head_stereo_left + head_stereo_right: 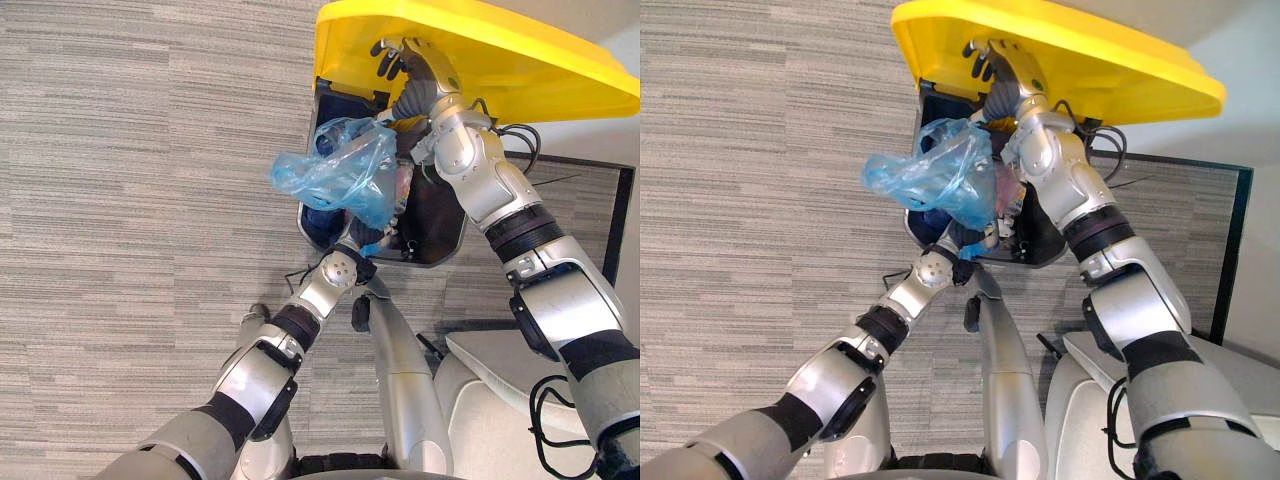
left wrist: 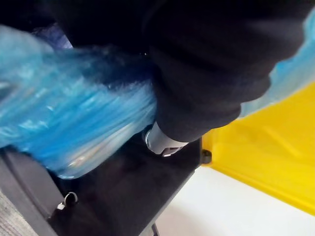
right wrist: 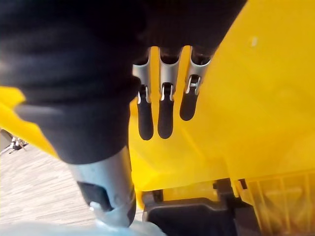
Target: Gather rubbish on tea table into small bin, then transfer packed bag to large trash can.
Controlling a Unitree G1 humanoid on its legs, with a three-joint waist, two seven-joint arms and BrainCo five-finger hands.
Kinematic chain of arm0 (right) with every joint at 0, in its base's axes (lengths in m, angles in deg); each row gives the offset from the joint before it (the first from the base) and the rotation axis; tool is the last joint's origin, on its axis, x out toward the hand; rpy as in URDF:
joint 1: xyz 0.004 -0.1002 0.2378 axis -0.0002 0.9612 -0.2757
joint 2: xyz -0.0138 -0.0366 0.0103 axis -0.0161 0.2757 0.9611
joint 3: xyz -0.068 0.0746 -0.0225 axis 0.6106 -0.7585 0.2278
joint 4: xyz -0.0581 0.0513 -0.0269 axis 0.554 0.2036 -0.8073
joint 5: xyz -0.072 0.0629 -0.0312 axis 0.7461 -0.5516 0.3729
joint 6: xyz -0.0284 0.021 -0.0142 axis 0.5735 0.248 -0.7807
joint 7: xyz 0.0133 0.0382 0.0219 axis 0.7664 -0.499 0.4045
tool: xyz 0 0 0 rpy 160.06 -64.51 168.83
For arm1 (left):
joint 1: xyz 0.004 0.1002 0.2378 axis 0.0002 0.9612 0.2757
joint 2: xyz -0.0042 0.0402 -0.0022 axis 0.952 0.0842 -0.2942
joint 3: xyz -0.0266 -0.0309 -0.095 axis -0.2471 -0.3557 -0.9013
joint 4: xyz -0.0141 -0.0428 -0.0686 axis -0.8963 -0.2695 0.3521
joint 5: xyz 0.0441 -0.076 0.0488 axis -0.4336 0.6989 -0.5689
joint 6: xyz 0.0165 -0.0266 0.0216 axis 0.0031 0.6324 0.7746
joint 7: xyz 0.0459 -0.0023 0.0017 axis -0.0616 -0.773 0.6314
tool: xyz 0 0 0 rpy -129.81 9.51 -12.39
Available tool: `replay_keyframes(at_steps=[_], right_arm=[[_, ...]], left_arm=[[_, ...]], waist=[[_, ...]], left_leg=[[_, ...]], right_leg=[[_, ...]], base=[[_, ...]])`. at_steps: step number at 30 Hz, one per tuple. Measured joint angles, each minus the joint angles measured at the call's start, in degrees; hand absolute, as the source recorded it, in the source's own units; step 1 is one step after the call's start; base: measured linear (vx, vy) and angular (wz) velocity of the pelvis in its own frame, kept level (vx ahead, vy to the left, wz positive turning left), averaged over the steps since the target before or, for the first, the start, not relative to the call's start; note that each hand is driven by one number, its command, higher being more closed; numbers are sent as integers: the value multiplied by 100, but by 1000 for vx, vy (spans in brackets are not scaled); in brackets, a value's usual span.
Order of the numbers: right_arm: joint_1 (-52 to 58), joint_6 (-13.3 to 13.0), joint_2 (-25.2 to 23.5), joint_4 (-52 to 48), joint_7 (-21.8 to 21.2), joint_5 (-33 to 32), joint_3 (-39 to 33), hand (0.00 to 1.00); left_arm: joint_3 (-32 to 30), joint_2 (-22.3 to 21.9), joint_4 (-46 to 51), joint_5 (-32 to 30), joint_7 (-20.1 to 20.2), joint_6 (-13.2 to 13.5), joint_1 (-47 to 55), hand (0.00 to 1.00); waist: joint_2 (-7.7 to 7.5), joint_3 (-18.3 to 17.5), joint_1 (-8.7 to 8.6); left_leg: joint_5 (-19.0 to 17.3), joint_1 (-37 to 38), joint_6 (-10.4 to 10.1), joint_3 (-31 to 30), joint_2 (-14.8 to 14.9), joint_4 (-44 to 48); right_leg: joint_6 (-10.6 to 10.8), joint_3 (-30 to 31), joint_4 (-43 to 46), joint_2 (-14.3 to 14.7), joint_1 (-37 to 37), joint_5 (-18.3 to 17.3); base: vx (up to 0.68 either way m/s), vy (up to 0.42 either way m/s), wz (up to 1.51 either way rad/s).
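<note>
— Where's the rubbish bag?
— The blue bag [image 1: 345, 170] hangs over the open mouth of the black trash can [image 1: 440, 240]. The left hand [image 2: 206, 73] is buried in the plastic, so I can't tell its grip.
— And the lid?
— The yellow lid [image 1: 520, 60] stands tipped up above the can. The right hand [image 1: 420, 64] presses flat against its underside, fingers straight.

2 silver-grey arms [image 1: 495, 190] with black joint bands, dark ribbed wrist covers [image 3: 64, 59] and silver, dark-tipped fingers [image 3: 165, 110].
</note>
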Motion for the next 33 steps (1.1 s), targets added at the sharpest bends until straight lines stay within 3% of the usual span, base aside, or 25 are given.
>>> replay_keyframes(at_steps=[16,22,28,33], right_arm=[[18,-48,13,-116,-1,-4,148,0],[207,-125,16,-202,-2,-3,157,0],[773,-117,13,-361,-13,1,164,0],[1680,-112,-15,-859,-20,21,147,0]], left_arm=[[-16,-1,-92,-285,20,-6,27,0],[-191,21,-91,-298,15,-20,195,0],[-188,116,33,-335,12,-24,404,0],[-97,421,844,-65,5,-3,886,0]], waist=[[35,-19,-21],[151,-147,1],[192,-179,24],[204,-202,162]], left_leg=[[-31,97,18,92,57,54],[-36,189,28,87,57,54],[-29,491,18,79,61,12],[-1,1053,-10,50,23,-253]], right_leg=[[-24,63,0,14,85,15],[-27,56,0,13,179,14],[-29,37,0,15,481,10],[-75,-21,0,-13,958,-70]], base=[[14,-1,-2],[0,0,0],[0,-4,1],[-19,-38,8]])
